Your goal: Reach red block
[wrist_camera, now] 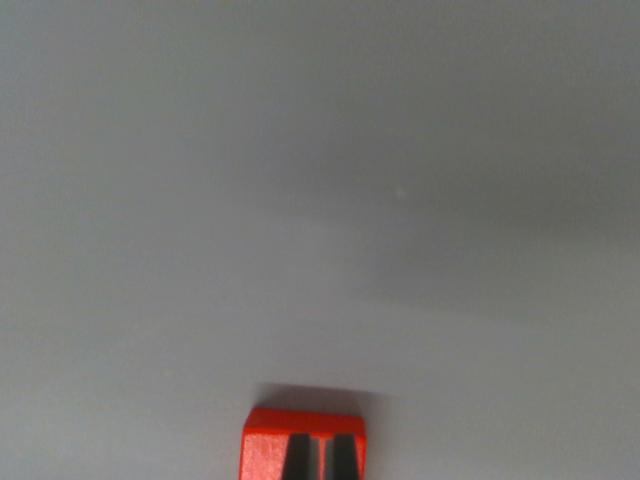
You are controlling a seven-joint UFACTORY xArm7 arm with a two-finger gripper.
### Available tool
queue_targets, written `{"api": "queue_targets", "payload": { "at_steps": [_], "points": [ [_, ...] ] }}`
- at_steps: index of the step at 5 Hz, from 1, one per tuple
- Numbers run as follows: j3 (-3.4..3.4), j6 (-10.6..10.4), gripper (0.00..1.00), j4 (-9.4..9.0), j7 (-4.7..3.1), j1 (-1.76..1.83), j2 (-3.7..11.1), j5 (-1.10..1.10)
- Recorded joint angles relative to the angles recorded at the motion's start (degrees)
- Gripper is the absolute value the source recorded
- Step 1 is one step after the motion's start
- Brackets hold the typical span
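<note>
Gripper fingertips [318,458], two dark tips almost together, show at the near edge over the red block [270,445]; whether they clamp it I cannot tell. Pale grey surface [320,200] stretches beyond.

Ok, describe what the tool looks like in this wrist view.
Little of the tool shows: two dark, narrow fingertips at the bottom edge, tapering upward in front of the red block. No cables or markings are visible. The rest is out of frame.
</note>
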Motion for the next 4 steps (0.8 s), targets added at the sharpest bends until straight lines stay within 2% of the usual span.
{"api": "queue_targets", "payload": {
  "at_steps": [1,2,3,4],
  "points": [
    [0.13,-2.21,0.0,-2.0,0.01,0.1,0.26,0.17],
    [0.13,-2.21,0.0,-2.0,0.01,0.1,0.26,0.17],
    [0.26,-4.38,0.0,-3.96,0.02,0.2,0.52,0.33],
    [0.26,-4.38,0.0,-3.96,0.02,0.2,0.52,0.33]
  ]
}}
